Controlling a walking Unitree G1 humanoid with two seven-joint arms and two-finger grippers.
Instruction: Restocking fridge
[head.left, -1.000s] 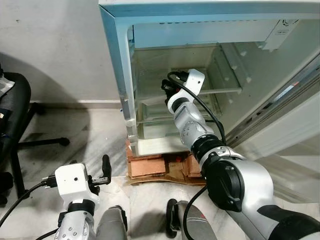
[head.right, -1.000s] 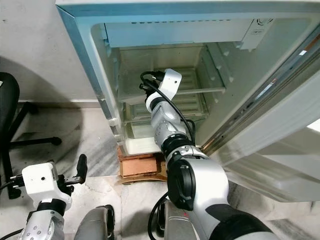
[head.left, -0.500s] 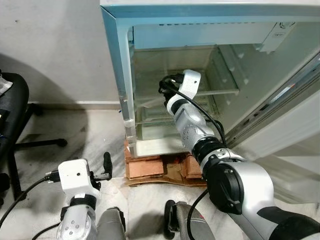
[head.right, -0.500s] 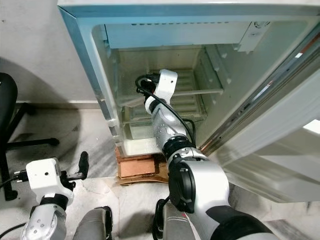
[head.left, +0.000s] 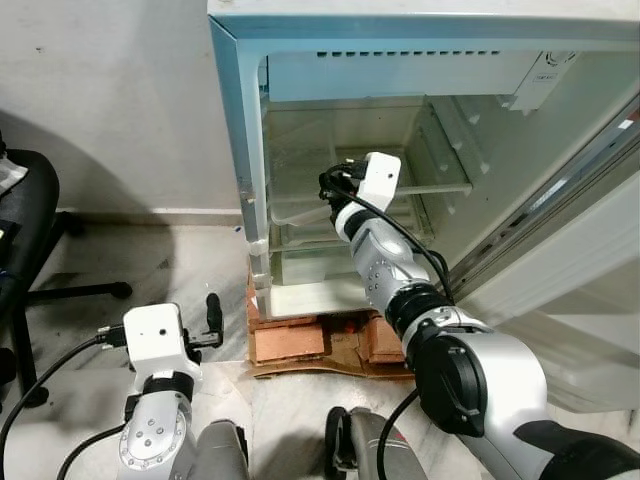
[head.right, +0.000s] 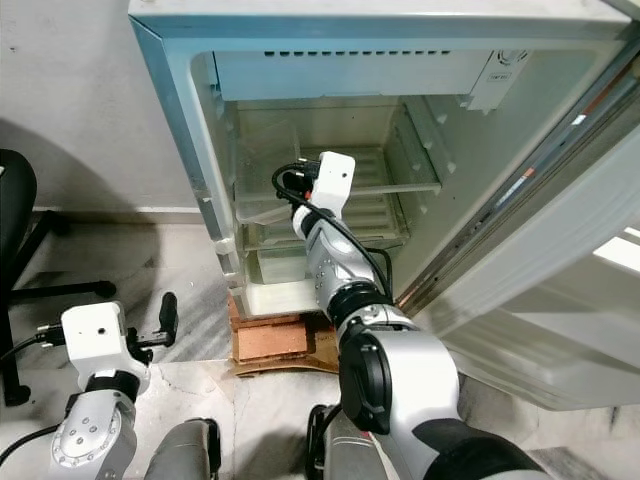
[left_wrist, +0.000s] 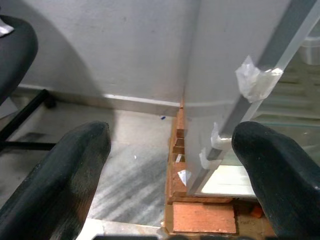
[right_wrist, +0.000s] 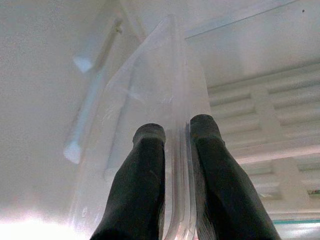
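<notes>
The right gripper (right_wrist: 176, 131) clamps the clear shelf's (right_wrist: 172, 90) edge inside the open fridge (head.left: 240, 180). The left gripper (left_wrist: 170, 150) hangs low, fingers apart.

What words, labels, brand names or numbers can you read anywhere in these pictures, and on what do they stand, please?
No text can be read.
The white control box at the fridge's upper right bears small marks, too small to read.
The open door's edge shows small red and blue spots, too blurred to tell as lettering.
The clear plastic tray between the right gripper's fingers bears no print.
</notes>
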